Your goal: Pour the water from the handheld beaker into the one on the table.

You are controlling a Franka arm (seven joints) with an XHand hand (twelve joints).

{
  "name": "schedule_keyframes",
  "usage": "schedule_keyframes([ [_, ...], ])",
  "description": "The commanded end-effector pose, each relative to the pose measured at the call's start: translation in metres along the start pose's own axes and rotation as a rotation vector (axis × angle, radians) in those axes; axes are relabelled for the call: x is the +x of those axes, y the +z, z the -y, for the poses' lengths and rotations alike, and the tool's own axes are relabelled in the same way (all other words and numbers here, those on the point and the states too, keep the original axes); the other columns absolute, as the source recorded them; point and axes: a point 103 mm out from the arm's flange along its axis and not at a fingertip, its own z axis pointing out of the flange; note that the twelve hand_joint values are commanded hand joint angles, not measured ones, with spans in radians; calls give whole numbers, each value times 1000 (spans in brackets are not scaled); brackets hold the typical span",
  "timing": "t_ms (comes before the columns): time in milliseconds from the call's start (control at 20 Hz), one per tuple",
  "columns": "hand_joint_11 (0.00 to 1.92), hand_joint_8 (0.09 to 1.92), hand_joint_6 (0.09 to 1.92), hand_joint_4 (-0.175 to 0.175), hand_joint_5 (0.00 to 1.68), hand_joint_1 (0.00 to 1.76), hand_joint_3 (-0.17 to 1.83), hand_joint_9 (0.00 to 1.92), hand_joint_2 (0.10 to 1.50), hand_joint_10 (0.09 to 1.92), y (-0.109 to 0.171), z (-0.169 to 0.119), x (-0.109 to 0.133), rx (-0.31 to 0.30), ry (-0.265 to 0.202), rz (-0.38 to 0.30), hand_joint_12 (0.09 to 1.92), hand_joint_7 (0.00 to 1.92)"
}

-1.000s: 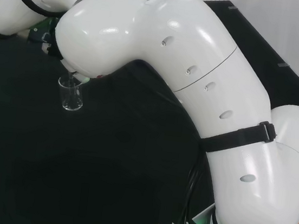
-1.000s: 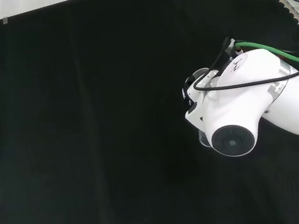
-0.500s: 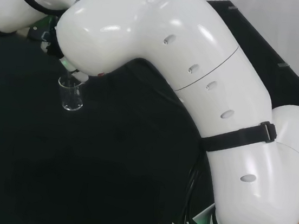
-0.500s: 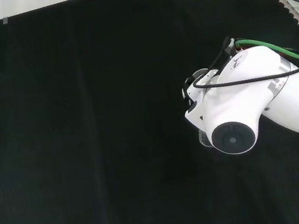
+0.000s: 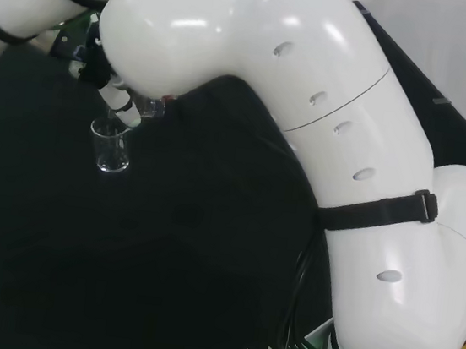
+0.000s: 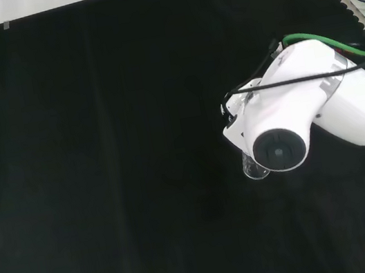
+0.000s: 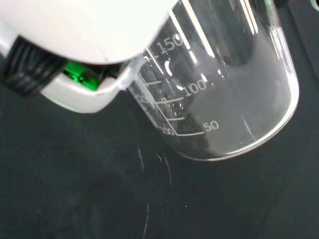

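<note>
Hand point(image 7: 75, 55) gripped handheld beaker point(image 7: 234, 84) at side wall. Thin glass: light, slick, fragile. Table beaker point(image 5: 111, 146) below, tippable.

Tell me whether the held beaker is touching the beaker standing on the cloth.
Cannot tell. In the head view the robot hand sits just above the table beaker, but the arm's link hides the meeting point; the front view is blocked too.

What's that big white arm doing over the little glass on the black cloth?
The arm is pouring from one glass beaker into another. Its hand holds a clear beaker, seen close up in the wrist view, above a second small beaker standing upright on the black cloth. Whether water is flowing right now is too hard to tell, since both vessels are clear.
</note>
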Motion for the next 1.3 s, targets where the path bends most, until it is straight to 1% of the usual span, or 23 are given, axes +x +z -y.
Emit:
schedule_keyframes([
  [50, 1394, 545, 442, -175, 1375, 1436, 671, 1588, 580, 87, 7, 4, -14, -58, -12, -125, 611, 1375],
  [250, 1393, 547, 443, -175, 1374, 1436, 670, 1587, 581, 87, 15, 8, -24, -109, -10, -192, 610, 1374],
  [400, 1393, 549, 443, -175, 1374, 1435, 670, 1587, 581, 87, 19, 11, -29, -148, -20, -260, 609, 1374],
  [500, 1393, 549, 444, -175, 1373, 1435, 669, 1587, 582, 87, 21, 14, -32, -182, -20, -294, 608, 1374],
  [600, 1392, 550, 444, -175, 1373, 1436, 669, 1586, 582, 87, 25, 16, -37, -223, -26, -357, 608, 1373],
  [800, 1390, 551, 445, -175, 1372, 1435, 668, 1587, 583, 87, 32, 21, -46, -305, -20, -434, 606, 1372],
  [1000, 1389, 551, 446, -175, 1372, 1436, 668, 1587, 583, 87, 38, 23, -50, -346, -15, -471, 606, 1372],
  [1100, 1388, 552, 446, -175, 1372, 1436, 667, 1587, 583, 87, 39, 22, -51, -348, -16, -478, 605, 1372],
  [1300, 1387, 552, 447, -175, 1372, 1435, 667, 1587, 583, 87, 39, 22, -49, -340, -19, -468, 605, 1371],
])
